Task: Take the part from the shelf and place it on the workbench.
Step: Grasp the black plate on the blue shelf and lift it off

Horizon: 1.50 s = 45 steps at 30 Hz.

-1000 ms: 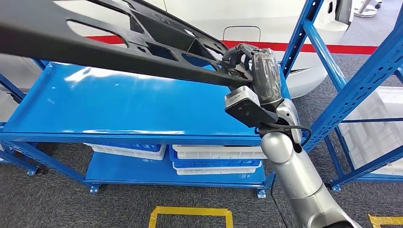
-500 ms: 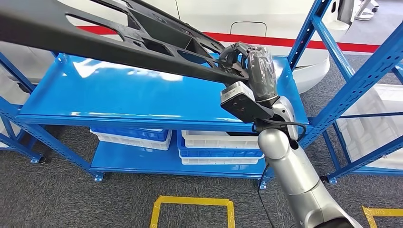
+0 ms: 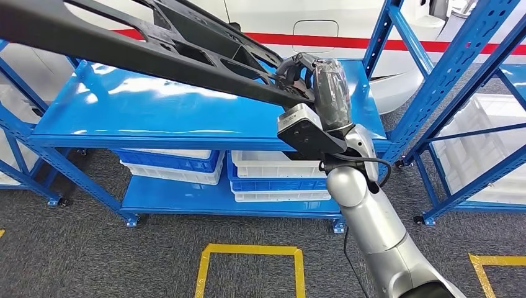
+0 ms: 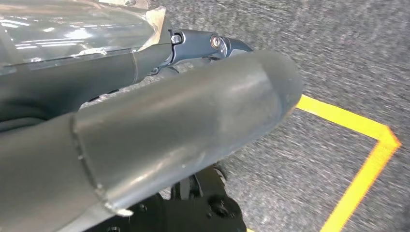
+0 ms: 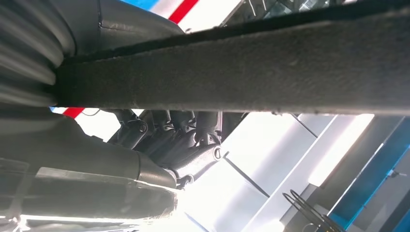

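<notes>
**Part held over the bench, long axis running away to the left of the right hand**

The right hand [image 3: 313, 77] grasps one end of the part [image 3: 155, 46], a long black frame with cut-outs. In the right wrist view the dark fingers [image 5: 183, 140] curl round the underside of the part's edge [image 5: 241, 72], so the grip looks firm.

The relation that matters: the part stretches from the right hand up and away to the left, a long way past the hand, and its far end leaves the head view at the upper left. It hangs above the blue bench [image 3: 186, 118], apart from the top and tilted, with the held end the lower one. Almost all the length lies to one side of the hand, so the weight likely pulls hard on the wrist.

The left hand [image 4: 145, 121] appears in its own wrist view as a thick grey thumb over grey carpet and a yellow floor line [image 4: 358, 164]; whether it is clenched or released I cannot tell. It seems low and well away from the part, so the right hand is the nearer one and probably does the carrying alone.

Judged from this, the carry is still going on; the next move calls for keeping the part aloft and backing away from the bench.
</notes>
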Available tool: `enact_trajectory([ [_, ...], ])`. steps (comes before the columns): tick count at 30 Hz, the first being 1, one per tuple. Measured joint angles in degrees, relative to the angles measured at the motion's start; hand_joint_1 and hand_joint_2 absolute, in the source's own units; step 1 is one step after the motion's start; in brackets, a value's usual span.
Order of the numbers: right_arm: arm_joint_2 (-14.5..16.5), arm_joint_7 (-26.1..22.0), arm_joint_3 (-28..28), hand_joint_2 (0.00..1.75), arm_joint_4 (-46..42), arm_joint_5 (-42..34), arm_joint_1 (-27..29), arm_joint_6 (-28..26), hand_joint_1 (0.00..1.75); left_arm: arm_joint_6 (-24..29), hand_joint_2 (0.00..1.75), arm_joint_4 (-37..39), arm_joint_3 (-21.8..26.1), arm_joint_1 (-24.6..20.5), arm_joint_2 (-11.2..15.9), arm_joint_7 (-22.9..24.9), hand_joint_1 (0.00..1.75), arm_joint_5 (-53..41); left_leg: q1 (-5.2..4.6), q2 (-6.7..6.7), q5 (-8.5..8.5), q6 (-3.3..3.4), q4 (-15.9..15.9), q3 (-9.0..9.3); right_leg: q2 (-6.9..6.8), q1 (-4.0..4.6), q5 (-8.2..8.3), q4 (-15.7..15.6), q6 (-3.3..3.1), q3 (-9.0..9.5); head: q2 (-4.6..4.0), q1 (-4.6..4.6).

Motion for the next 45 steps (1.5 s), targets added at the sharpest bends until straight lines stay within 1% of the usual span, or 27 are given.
enact_trajectory([
  [1, 0.01, 0.01, -0.04, 1.75, -0.01, 0.20, 0.10, -0.13, 1.75, 0.05, 0.00, 0.00, -0.01, -0.15, 0.00, 0.17, 0.00, -0.20, 0.23, -0.02, 1.01, -0.24, -3.55, 2.65, 0.01, -0.10, 0.30, 0.35, 0.35, -0.62, 0.00, -0.01],
  [3, 0.04, 0.03, -0.20, 1.75, -0.03, 0.49, 0.23, -0.39, 1.75, 0.14, 0.00, 0.00, -0.02, -0.52, -0.01, 0.51, 0.00, -0.45, 0.22, -0.30, 0.87, -0.41, -10.71, 7.42, 0.00, 0.03, 0.87, 0.97, 1.22, -1.55, 0.00, -0.02],
  [5, 0.10, 0.04, -0.31, 1.75, -0.04, 0.64, 0.35, -0.52, 1.75, 0.21, 0.00, 0.01, -0.03, -0.82, -0.01, 0.71, 0.00, -0.52, -0.22, -0.58, -0.02, 0.01, -13.43, 8.73, -0.02, 0.33, 1.66, 1.12, 2.19, -2.04, 0.00, 0.02],
  [7, 0.11, 0.05, -0.38, 1.75, -0.04, 0.74, 0.56, -0.55, 1.75, 0.25, 0.00, 0.01, -0.03, -0.97, -0.03, 0.79, 0.00, -0.53, -0.53, -0.41, 0.71, 1.39, -13.67, 8.00, 0.00, 0.42, 1.84, 1.36, 2.99, -2.66, 0.00, 0.02],
  [8, 0.08, 0.05, -0.45, 1.75, -0.04, 0.79, 0.70, -0.56, 1.75, 0.25, 0.00, 0.01, -0.03, -1.04, -0.04, 0.83, 0.00, -0.58, -0.66, -0.24, 1.34, 2.34, -13.76, 7.43, 0.04, 0.40, 0.74, 2.38, 2.96, -3.42, 0.00, 0.08],
  [10, -0.01, 0.04, -0.68, 1.75, -0.04, 0.96, 1.02, -0.69, 1.75, 0.25, 0.00, 0.01, -0.03, -1.21, -0.04, 0.90, 0.00, -0.87, -0.86, 0.02, 2.68, 3.82, -13.89, 5.93, 0.17, 0.31, -3.80, 7.76, 2.20, -5.66, 0.00, 0.21],
  [12, -0.13, 0.04, -0.96, 1.75, -0.04, 1.10, 1.56, -0.95, 1.75, 0.27, 0.00, 0.00, -0.04, -1.33, -0.01, 1.11, 0.00, -1.33, -1.18, 0.08, 4.03, 4.42, -13.85, 4.16, 0.25, 0.39, -7.80, 15.44, 2.00, -7.66, 0.00, 0.34],
  [14, -0.25, 0.02, -1.35, 1.75, -0.04, 1.23, 2.28, -1.31, 1.75, 0.27, 0.00, 0.00, -0.05, -1.43, -0.01, 1.48, 0.00, -1.84, -1.58, 0.10, 5.37, 4.56, -13.78, 2.42, 0.28, 0.58, -7.59, 18.69, 2.75, -6.95, 0.00, 0.37],
  [16, -0.36, -0.05, -1.78, 1.75, -0.08, 1.36, 2.75, -1.59, 1.75, 0.21, 0.00, 0.01, -0.09, -1.65, -0.03, 1.87, 0.00, -2.31, -1.98, 0.08, 6.68, 4.53, -13.73, 0.89, 0.28, 1.00, -5.18, 14.00, 3.06, -2.30, 0.00, 0.38],
  [18, -0.44, -0.14, -2.13, 1.75, -0.44, 1.56, 2.98, -1.79, 1.75, 0.16, 0.00, 0.00, -0.20, -2.02, -0.17, 2.28, 0.00, -2.78, -2.31, 0.07, 7.86, 4.24, -13.68, -0.15, 0.27, 1.68, -5.26, 4.72, 1.93, 4.36, 0.00, 0.32],
  [20, -0.51, -0.26, -2.49, 1.75, -0.92, 1.84, 3.30, -2.13, 1.75, 0.16, 0.00, -0.01, -0.44, -2.31, -0.30, 2.67, 0.00, -3.31, -2.32, 0.15, 9.06, 3.74, -13.91, -0.56, 0.32, 2.19, -6.27, -0.80, 0.87, 7.39, 0.00, 0.28],
  [22, -0.58, -0.37, -2.90, 1.75, -1.14, 2.15, 3.83, -2.45, 1.75, 0.17, 0.00, -0.01, -0.74, -2.42, -0.27, 2.97, 0.00, -3.64, -2.13, 0.08, 9.75, 3.11, -14.13, -0.87, 0.30, 1.79, -5.48, -1.52, 0.30, 6.80, 0.00, 0.32],
  [23, -0.59, -0.39, -3.05, 1.75, -1.20, 2.32, 4.09, -2.54, 1.75, 0.19, 0.00, 0.00, -0.88, -2.44, -0.26, 3.12, 0.00, -3.79, -2.01, -0.02, 8.64, 2.75, -13.49, -1.30, 0.24, 1.43, -4.82, -1.65, -0.17, 6.43, 0.00, 0.34],
  [24, -0.58, -0.39, -3.18, 1.75, -1.28, 2.52, 4.38, -2.55, 1.75, 0.21, 0.00, 0.01, -1.01, -2.44, -0.26, 3.28, 0.00, -3.94, -1.83, -0.11, 6.48, 2.37, -11.99, -1.91, 0.18, 1.09, -4.03, -1.80, -0.61, 5.94, 0.00, 0.19],
  [26, -0.57, -0.38, -3.37, 1.75, -1.54, 2.87, 4.94, -2.60, 1.75, 0.23, 0.00, 0.00, -1.17, -2.51, -0.28, 3.60, 0.00, -4.26, -1.23, -0.11, 0.28, 1.49, -5.80, -3.46, 0.13, 0.87, -2.48, -1.78, -1.10, 4.52, 0.00, -0.09],
  [27, -0.58, -0.37, -3.47, 1.75, -1.67, 2.98, 5.27, -2.62, 1.75, 0.25, 0.00, -0.01, -1.21, -2.56, -0.30, 3.70, 0.00, -4.33, -0.90, -0.06, -1.75, 1.04, -2.09, -4.04, 0.10, 0.86, -1.81, -1.67, -1.06, 3.72, 0.00, -0.22],
  [28, -0.61, -0.37, -3.56, 1.75, -1.76, 3.05, 5.61, -2.64, 1.75, 0.27, 0.00, -0.01, -1.23, -2.61, -0.30, 3.75, 0.00, -4.40, -0.56, -0.05, -2.38, 0.59, 0.95, -4.20, 0.06, 0.81, -1.23, -1.47, -0.87, 2.85, 0.00, -0.22],
  [30, -0.71, -0.33, -3.68, 1.75, -1.89, 3.17, 6.19, -2.65, 1.75, 0.31, 0.00, -0.01, -1.26, -2.70, -0.28, 3.79, 0.00, -4.50, 0.18, 0.00, -0.13, -0.23, 1.96, -2.20, -0.01, 0.47, -0.33, -0.69, -0.31, 0.99, 0.00, -0.24],
  [31, -0.77, -0.31, -3.75, 1.75, -2.00, 3.24, 6.35, -2.64, 1.75, 0.32, 0.00, -0.01, -1.28, -2.78, -0.28, 3.80, 0.00, -4.54, 0.60, 0.01, 1.33, -0.66, -0.49, 0.22, -0.01, 0.25, -0.01, -0.05, 0.02, 0.03, 0.00, -0.26],
  [33, -0.85, -0.22, -4.01, 1.75, -2.48, 3.36, 6.47, -2.63, 1.75, 0.32, 0.00, -0.02, -1.40, -3.06, -0.37, 3.80, 0.00, -4.61, 0.97, -0.16, 1.12, -1.29, -7.73, 5.60, 0.00, 0.17, 0.45, 1.30, 0.67, -1.61, 0.00, -0.35],
  [35, -0.90, -0.11, -4.32, 1.75, -3.00, 3.50, 6.56, -2.64, 1.75, 0.31, 0.00, -0.03, -1.49, -3.34, -0.45, 3.79, 0.00, -4.73, 0.70, -0.35, -0.45, -0.84, -11.78, 7.85, 0.00, 0.49, 1.11, 1.89, 1.65, -2.43, 0.00, -0.37],
  [37, -1.08, 0.02, -4.64, 1.75, -3.34, 3.74, 6.85, -2.65, 1.75, 0.31, 0.00, -0.03, -1.52, -3.47, -0.46, 3.79, 0.00, -5.03, 0.25, -0.19, 0.26, 0.83, -12.30, 7.22, 0.04, 0.64, 1.88, 1.81, 2.84, -2.86, 0.00, -0.30],
  [38, -1.22, 0.08, -4.84, 1.75, -3.49, 3.88, 7.09, -2.66, 1.75, 0.31, 0.00, -0.02, -1.57, -3.56, -0.48, 3.82, 0.00, -5.19, 0.07, -0.06, 0.93, 1.73, -12.47, 6.76, 0.08, 0.60, 1.52, 2.11, 3.08, -3.35, 0.00, -0.38],
  [40, -1.66, 0.19, -5.22, 1.75, -3.93, 4.13, 7.77, -2.72, 1.75, 0.31, 0.00, -0.03, -1.88, -3.83, -0.48, 4.01, 0.00, -5.59, -0.06, 0.21, 2.58, 3.42, -12.86, 5.29, 0.18, 0.43, -2.31, 5.89, 2.56, -5.25, 0.00, -0.18],
  [42, -2.17, 0.23, -5.67, 1.75, -4.55, 4.27, 8.65, -2.90, 1.75, 0.31, 0.00, -0.05, -2.38, -4.08, -0.45, 4.44, 0.00, -6.10, -0.32, 0.24, 4.17, 4.09, -12.86, 3.33, 0.25, 0.43, -7.38, 13.47, 2.14, -7.40, 0.00, 0.13],
  [43, -2.44, 0.24, -5.89, 1.75, -4.85, 4.32, 9.15, -3.04, 1.75, 0.32, 0.00, -0.05, -2.60, -4.14, -0.45, 4.68, 0.00, -6.37, -0.45, 0.26, 4.93, 4.14, -12.84, 2.35, 0.28, 0.44, -8.57, 16.88, 2.43, -7.82, 0.01, 0.19],
  [45, -2.92, 0.27, -6.28, 1.75, -5.50, 4.39, 10.16, -3.36, 1.75, 0.32, 0.00, -0.05, -2.97, -4.23, -0.46, 5.15, 0.00, -7.00, -0.66, 0.30, 6.44, 4.05, -12.80, 0.43, 0.32, 0.52, -7.58, 18.72, 3.51, -6.18, 0.01, 0.24],
])
